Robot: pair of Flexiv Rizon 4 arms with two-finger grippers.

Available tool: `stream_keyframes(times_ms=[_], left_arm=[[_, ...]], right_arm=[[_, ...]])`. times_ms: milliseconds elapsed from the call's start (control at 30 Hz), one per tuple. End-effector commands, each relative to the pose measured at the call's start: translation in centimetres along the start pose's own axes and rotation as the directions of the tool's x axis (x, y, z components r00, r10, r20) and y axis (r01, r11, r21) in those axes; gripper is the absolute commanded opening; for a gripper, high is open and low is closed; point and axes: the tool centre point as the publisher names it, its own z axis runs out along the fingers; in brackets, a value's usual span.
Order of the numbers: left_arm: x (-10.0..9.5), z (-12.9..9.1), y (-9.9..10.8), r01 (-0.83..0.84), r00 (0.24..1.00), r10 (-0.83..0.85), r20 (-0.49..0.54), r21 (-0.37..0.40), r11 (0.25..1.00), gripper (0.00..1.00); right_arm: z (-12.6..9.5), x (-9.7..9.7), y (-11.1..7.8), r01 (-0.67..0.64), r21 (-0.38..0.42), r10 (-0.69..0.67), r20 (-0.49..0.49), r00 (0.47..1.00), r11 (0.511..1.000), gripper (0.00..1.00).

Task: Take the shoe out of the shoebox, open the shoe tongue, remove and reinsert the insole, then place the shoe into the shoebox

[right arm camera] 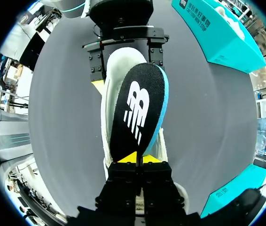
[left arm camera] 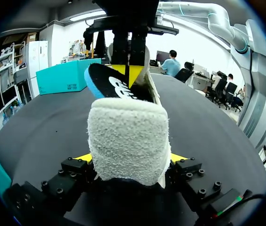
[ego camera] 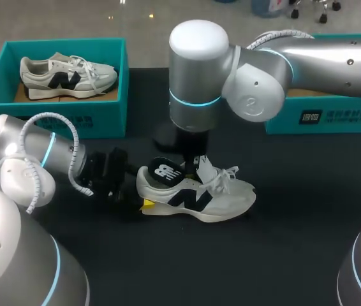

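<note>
Insole work on a shoe (ego camera: 196, 194) that lies on its sole near the middle of the dark counter (ego camera: 295, 255), heel toward the left edge and toe toward the right edge. The left jaws are clenched on the shoe's heel, one yellow tip on each side, bracing it on the counter. The right jaws come down from above the laces and are pinched tight on the insole (ego camera: 166, 171). The insole slants up out of the shoe's opening with its rounded end over the heel; whether its front part sits inside the shoe is hidden. Judging from this alone, the insole could be on its way out or on its way back in. Either way, the step likely goes best if the left jaws hold the heel firm while the right jaws move the insole along the shoe's length, not across it, so it neither buckles nor catches on the collar. For reinsertion, the front should slide under the tongue first, then the heel end press flat. The shoe has an off-white upper, a fuzzy heel, a dark side mark, loose white laces and a pale sole. The insole is black on top with a white mark and blue at its edge. A teal shoebox (ego camera: 113, 95) stands at the far left corner, well apart, with a second shoe (ego camera: 66, 75) inside.
</note>
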Motion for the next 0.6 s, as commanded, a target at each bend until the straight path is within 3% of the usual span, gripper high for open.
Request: stream_keyframes(times_ms=[33,200,600], left_arm=[[0.1,0.1,0.2,0.001,1.000,-0.001,0.000,-0.005,1.000,0.00],[0.1,0.1,0.2,0.001,1.000,-0.001,0.000,-0.005,1.000,0.00],[0.1,0.1,0.2,0.001,1.000,-0.001,0.000,-0.005,1.000,0.00]], right_arm=[[-0.8,-0.2,0.7,0.027,-0.035,-0.027,-0.019,0.999,0.999,0.00],[-1.2,-0.3,1.6,0.060,-0.135,-0.072,-0.087,0.994,0.989,0.00],[0.0,-0.3,2.6,0.064,-0.150,-0.091,-0.176,0.980,0.987,0.00]])
